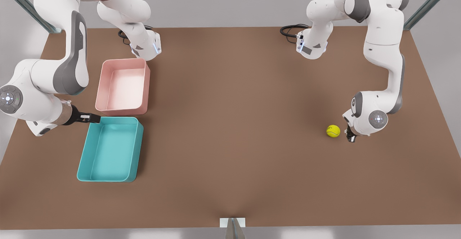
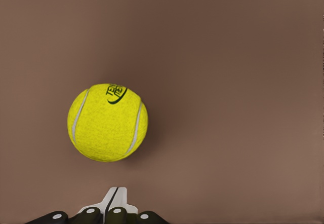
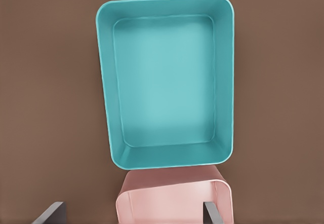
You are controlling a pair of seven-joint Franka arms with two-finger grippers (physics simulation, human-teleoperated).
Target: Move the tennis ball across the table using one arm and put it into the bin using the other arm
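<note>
The tennis ball (image 1: 333,130) (image 2: 108,122), yellow-green with a white seam, rests on the brown table (image 1: 234,123) at the front view's right. My left gripper (image 1: 350,136) (image 2: 114,199) hangs low just to the ball's right in the front view, its fingers shut together with nothing between them and a small gap to the ball. The teal bin (image 1: 111,149) (image 3: 167,82) lies empty at the front view's left. My right gripper (image 1: 92,117) (image 3: 132,213) waits open above the bin's far left corner, holding nothing.
A pink tray (image 1: 123,86) (image 3: 174,201), empty, sits right behind the teal bin. Black cables (image 1: 292,30) lie at the table's far edge near the arm bases. A small white mount (image 1: 232,223) stands at the table's near edge.
</note>
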